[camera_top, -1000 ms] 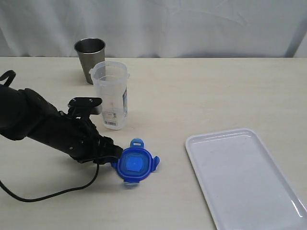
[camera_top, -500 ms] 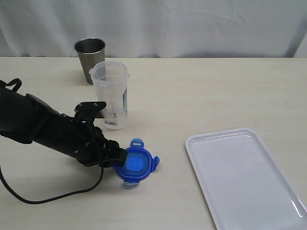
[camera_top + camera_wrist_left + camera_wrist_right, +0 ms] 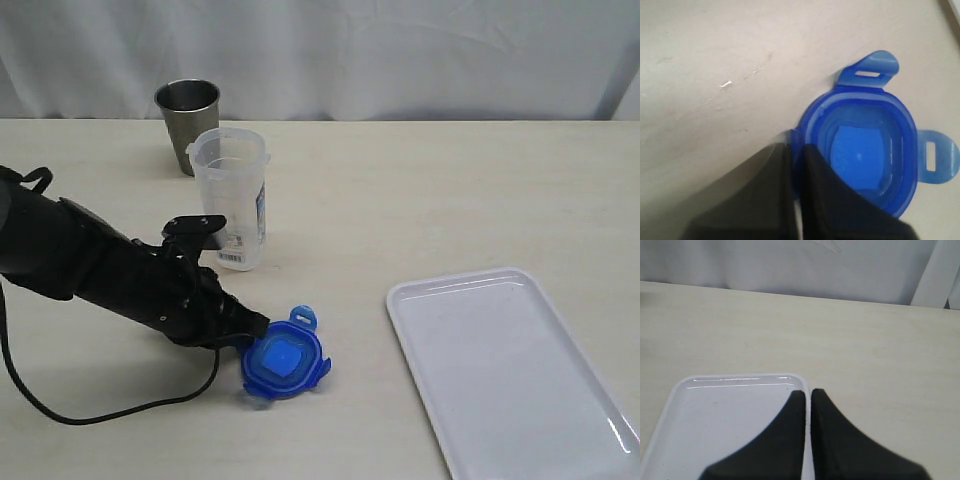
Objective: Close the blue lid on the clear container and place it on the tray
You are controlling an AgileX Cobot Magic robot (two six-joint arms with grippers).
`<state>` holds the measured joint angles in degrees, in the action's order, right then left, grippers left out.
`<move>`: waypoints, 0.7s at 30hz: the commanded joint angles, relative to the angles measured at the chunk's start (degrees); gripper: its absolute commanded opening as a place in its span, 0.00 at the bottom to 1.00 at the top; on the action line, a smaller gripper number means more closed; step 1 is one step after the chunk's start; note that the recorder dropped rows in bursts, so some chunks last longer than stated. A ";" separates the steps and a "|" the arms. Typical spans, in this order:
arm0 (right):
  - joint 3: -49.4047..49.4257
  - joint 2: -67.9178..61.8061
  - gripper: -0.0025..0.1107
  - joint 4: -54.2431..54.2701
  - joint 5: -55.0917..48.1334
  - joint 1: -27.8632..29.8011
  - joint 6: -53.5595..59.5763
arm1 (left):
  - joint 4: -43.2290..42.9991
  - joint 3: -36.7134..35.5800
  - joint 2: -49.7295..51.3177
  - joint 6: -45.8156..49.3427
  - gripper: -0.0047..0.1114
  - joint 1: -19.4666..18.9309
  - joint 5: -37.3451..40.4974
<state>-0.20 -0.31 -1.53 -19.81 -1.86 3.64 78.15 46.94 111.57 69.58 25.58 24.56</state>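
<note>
The left pincer [image 3: 255,326] lies low over the pale surface [image 3: 420,200], its black arm reaching in from the left edge of the exterior view. The left wrist view shows its two dark fingers [image 3: 820,195] drawn almost together, with only a thin sliver between them. That sliver is filled by the near rim of the blue lid [image 3: 283,358] — so the pincer is clamped on the lid's edge. The lid sits at the surface just ahead of the fingertips. It has a lighter blue centre, and two of its snap tabs stick out on the sides away from the grip. The clear container [image 3: 230,195] stands upright and open-mouthed beyond the arm, near the lid but not touching it, with its white label low on the wall. A grey steel cup [image 3: 188,122] stands just behind it. The tray [image 3: 510,365] lies flat on the right side of the surface, well apart from the lid and the container. The right pincer [image 3: 807,391] hangs above the tray's rim — fingers pressed together, with nothing between them.
</note>
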 commanded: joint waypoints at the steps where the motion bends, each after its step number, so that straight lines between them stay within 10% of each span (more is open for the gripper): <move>1: 0.20 0.31 0.06 -0.23 0.20 0.36 -0.03 | -1.79 -0.39 0.50 1.29 0.04 0.42 0.45; 12: 0.20 0.31 0.06 -0.23 0.20 0.36 -0.03 | -19.33 -0.60 -18.16 -8.98 0.04 0.42 12.08; 21: 0.20 0.31 0.06 -0.23 0.20 0.36 -0.03 | -33.97 -9.22 -24.00 -25.66 0.04 0.42 -5.00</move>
<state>-0.20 -0.31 -1.53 -19.81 -1.86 3.64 51.87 40.15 88.36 53.40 25.58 25.50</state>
